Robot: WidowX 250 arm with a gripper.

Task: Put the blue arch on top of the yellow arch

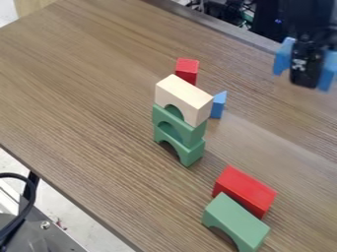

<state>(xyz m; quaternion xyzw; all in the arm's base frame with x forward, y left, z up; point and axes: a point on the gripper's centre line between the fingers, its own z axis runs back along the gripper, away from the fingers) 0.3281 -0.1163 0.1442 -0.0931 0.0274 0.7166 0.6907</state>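
One green arch is seen at lower right; the blue arch, clamped by the gripper at upper right, is probably light, rigid and best held across its middle.

Brown table under 7 blocks

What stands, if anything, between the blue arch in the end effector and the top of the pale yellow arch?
Nothing visible stands between the blue arch in the end effector and the top of the pale yellow arch. The small blue block near that arch seems lower than its top.
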